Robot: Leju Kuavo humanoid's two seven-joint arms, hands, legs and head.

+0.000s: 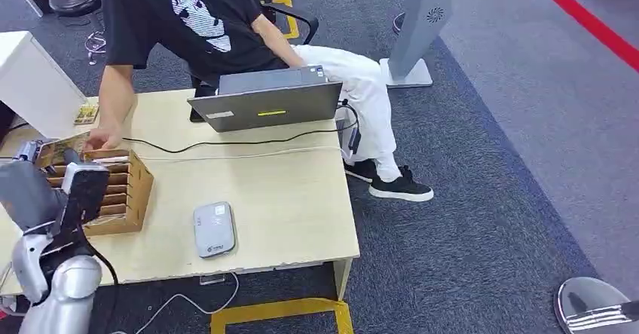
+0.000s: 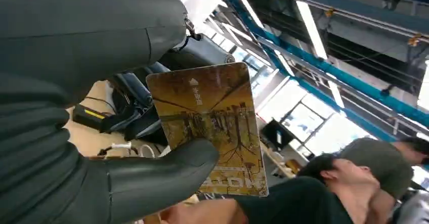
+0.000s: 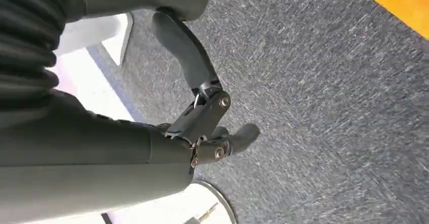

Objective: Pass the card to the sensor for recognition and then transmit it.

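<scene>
My left hand [image 1: 74,182] is raised over the table's left end, above a wooden card box [image 1: 120,192]. It pinches a yellow-brown card [image 2: 212,128] between the thumb [image 2: 167,171] and the fingers, and the card's edge [image 1: 57,151] sticks out beyond the hand. The sensor [image 1: 214,229], a flat grey-white pad, lies on the table near the front edge, to the right of the box and apart from the hand. My right hand [image 3: 202,107] hangs over grey carpet with its fingers loosely bent and apart, holding nothing.
A person sits behind the table [image 1: 286,198] with a hand [image 1: 102,138] at the box's far edge. A grey laptop [image 1: 265,104] and a black cable [image 1: 226,142] lie at the back. Spare cards [image 1: 87,113] rest by a white box [image 1: 34,85]. A kiosk stand [image 1: 418,25] rises beyond.
</scene>
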